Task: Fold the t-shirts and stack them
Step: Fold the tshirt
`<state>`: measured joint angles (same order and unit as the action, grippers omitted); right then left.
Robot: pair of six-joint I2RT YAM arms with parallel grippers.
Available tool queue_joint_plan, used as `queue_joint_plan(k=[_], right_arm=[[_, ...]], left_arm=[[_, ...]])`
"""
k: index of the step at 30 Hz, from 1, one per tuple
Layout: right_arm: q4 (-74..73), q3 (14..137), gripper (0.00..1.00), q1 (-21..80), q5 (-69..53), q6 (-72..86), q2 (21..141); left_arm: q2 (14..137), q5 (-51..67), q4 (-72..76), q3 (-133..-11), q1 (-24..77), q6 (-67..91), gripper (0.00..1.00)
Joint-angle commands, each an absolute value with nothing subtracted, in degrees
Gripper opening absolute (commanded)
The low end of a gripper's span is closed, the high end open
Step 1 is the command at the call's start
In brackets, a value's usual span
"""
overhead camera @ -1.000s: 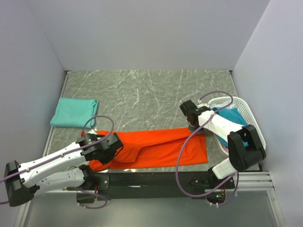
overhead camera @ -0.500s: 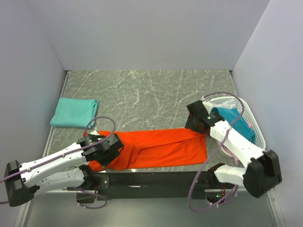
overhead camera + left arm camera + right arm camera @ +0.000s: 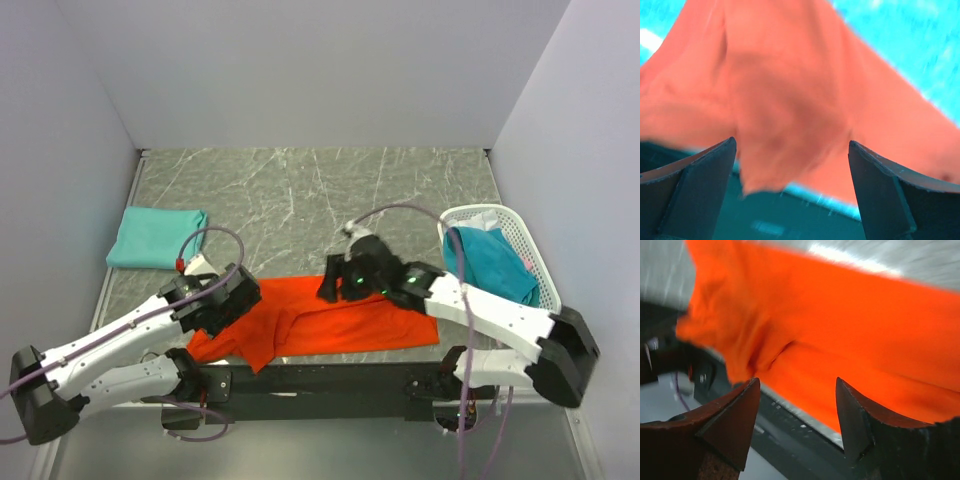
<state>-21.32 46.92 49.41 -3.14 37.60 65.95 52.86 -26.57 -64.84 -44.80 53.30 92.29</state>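
The bright orange-red t-shirt lies in a long rumpled strip along the table's near edge, and its left end droops over the front. My left gripper hovers over that left end, open, with only orange cloth beyond the fingers. My right gripper hangs over the strip's middle, open and empty, with orange cloth below it. A folded teal t-shirt rests at the left. Another teal t-shirt fills the basket, with a sliver of pink beside it.
The white lattice basket stands at the right edge of the marble table. Grey walls close in the left, back and right. A dark rail runs along the table's front between the arm bases.
Both grippers have opened and let go of the orange shirt. The right arm swung left from the shirt's right end to its middle. The shirt's left end now bunches and droops over the front.
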Motion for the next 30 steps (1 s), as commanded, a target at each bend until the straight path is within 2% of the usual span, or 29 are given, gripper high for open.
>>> queue_joint_plan(k=[1,2,3,7,10,14,23,26,30], right_arm=[[-14.5,50.3,0.67,56.1,-3.1,40.4,74.6],[-14.3,51.1,0.66,57.5,-2.6,40.9,76.4],[-13.4,51.7,0.63,59.2,-2.5,41.4,78.0],[-13.1,55.8,0.59,62.5,-0.5,43.3,86.6],[-14.6,58.2,0.57,63.7,3.0,44.2,90.5],[-14.0,59.1,0.52,63.6,3.1,45.9,93.6],[-13.5,60.6,0.48,64.0,3.0,47.4,97.5],[-13.2,60.5,0.47,64.1,3.4,48.0,98.2],[-13.8,61.3,0.47,64.1,4.3,48.2,99.0]], left_arm=[[54.2,-24.0,-52.5,-40.7,44.1,79.9,0.99],[54.3,-23.2,-50.6,-39.7,39.9,78.4,0.99],[54.3,-22.8,-49.1,-38.9,38.2,76.0,0.99],[54.5,-23.5,-45.6,-35.7,32.7,74.6,0.99],[54.5,-23.3,-44.7,-33.4,29.1,73.2,0.95],[54.3,-20.4,-41.1,-29.8,24.2,70.8,0.82],[54.6,-17.7,-36.2,-25.2,21.5,69.6,0.53],[54.6,-17.4,-35.3,-24.6,21.4,69.5,0.45],[55.1,-17.1,-35.2,-24.6,21.4,69.3,0.41]])
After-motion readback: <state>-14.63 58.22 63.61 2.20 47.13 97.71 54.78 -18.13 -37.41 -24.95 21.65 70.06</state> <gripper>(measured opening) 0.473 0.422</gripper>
